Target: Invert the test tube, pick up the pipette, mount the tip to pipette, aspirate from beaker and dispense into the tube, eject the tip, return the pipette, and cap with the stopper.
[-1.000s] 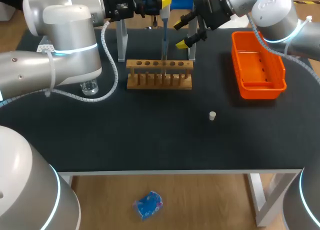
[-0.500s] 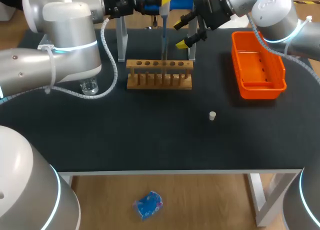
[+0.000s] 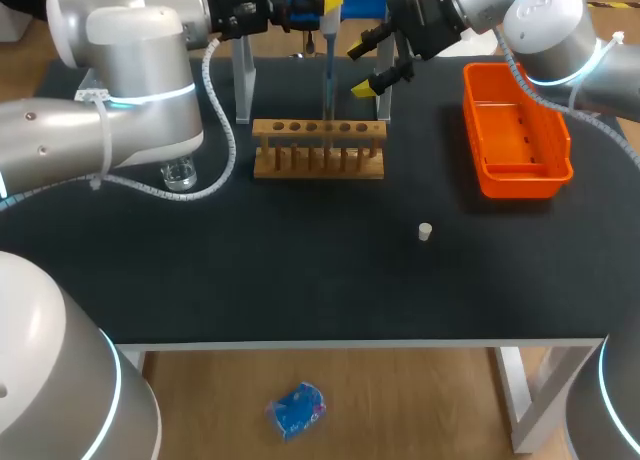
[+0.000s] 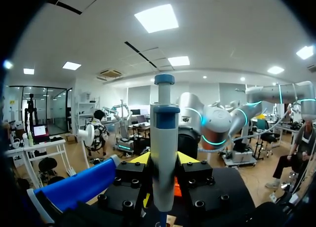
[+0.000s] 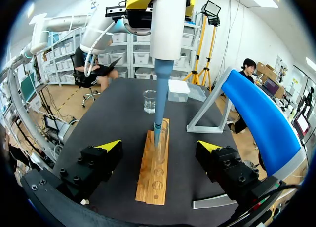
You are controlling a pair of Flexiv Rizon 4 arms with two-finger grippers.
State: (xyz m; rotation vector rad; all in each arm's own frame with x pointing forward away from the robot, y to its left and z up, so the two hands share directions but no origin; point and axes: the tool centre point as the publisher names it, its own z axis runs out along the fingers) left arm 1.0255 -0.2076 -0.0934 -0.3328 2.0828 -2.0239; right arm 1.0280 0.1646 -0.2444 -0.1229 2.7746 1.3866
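"Yellow fingertips (image 4: 140, 159) on the left end effector (image 4: 164, 160): what do they grip?"

"The pipette (image 4: 164, 138). Both fingers press its pale body from opposite sides, so that end effector is clamped on it. The blue plunger stands up above the fingers."

"And the pipette's lower end?"

"It hangs below the left end effector. The slim tip (image 5: 157, 131) reaches into the mouth of the test tube (image 5: 162, 148), which stands upright in the wooden rack (image 5: 154, 180)."

"How is the right end effector (image 5: 160, 148) set?"

"Its fingers are spread wide apart and nothing touches them. Rack and tube lie just ahead of it, in line with the gap between the fingers. The beaker (image 5: 149, 101) stands on the bench (image 5: 108, 118) farther ahead, past the rack's far end."

"Where is the stopper?"

"The small white stopper (image 3: 425, 231) sits alone on the bench, well apart from both end effectors and clear of the rack. An orange tray (image 3: 520, 183) lies beside the right end effector, under its arm."
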